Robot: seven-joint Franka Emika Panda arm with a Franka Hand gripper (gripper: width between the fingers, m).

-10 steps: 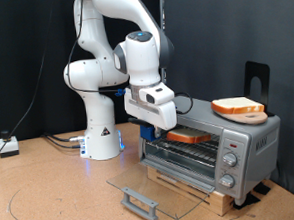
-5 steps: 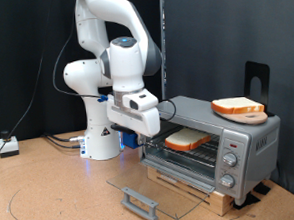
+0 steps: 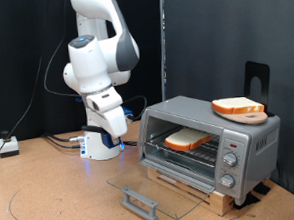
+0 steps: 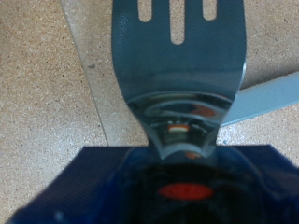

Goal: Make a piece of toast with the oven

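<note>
The piece of toast point(image 3: 187, 140) lies flat on the wire rack inside the silver-grey oven point(image 3: 251, 141). The oven's glass door point(image 3: 152, 187) hangs open and lies flat, with its grey bar handle point(image 3: 140, 203) at the front. My gripper point(image 3: 115, 125) is to the exterior view's left of the oven, apart from it and pointing down. In the wrist view the gripper point(image 4: 182, 163) is shut on a metal slotted spatula point(image 4: 177, 65), which sticks out over the table top and the door's glass edge.
A second bread slice point(image 3: 237, 105) lies on a round wooden board on top of the oven. A black stand point(image 3: 256, 78) is behind it. The robot base point(image 3: 101, 141) and cables are at the exterior view's left. The oven's knobs point(image 3: 229, 161) face front left.
The arm has drawn back from the oven mouth towards the exterior view's left and turned the gripper slightly. The toast stays on the rack.
</note>
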